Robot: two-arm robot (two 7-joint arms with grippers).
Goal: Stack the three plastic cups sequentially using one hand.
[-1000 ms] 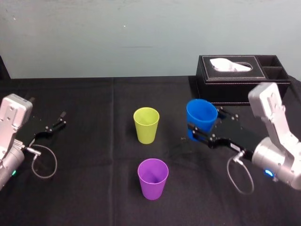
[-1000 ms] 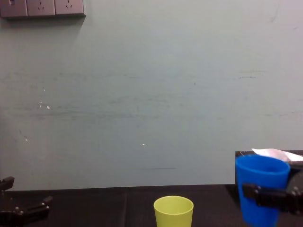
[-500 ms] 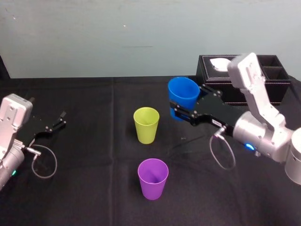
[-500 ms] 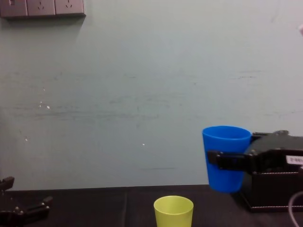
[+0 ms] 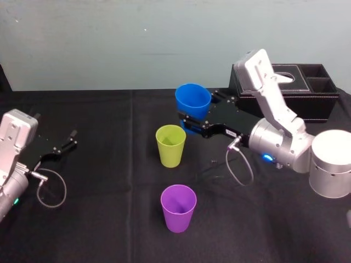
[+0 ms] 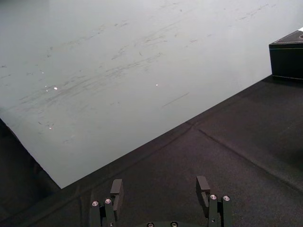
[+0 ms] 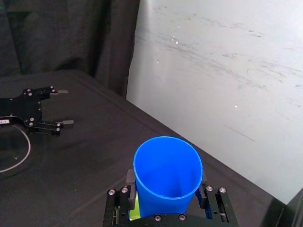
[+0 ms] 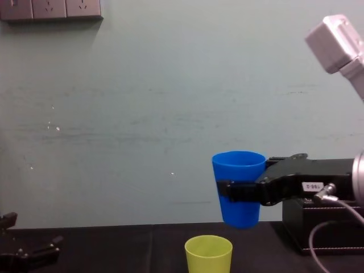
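Right tool (image 5: 193,121) is clamped across the mid-wall of the blue cup (image 5: 193,101), which hangs upright in the air, above and just right of the yellow-green cup (image 5: 170,144). The purple cup (image 5: 178,207) stands nearer the robot on the surface (image 5: 98,219). Left tool (image 6: 160,189) rests parked, fingers apart. Expect a light, smooth, probably flexible tumbler. Grip it mid-wall and gently, leaving the tapered base free to nest.

Soft, even, moderately bright light throughout, with only faint shadows
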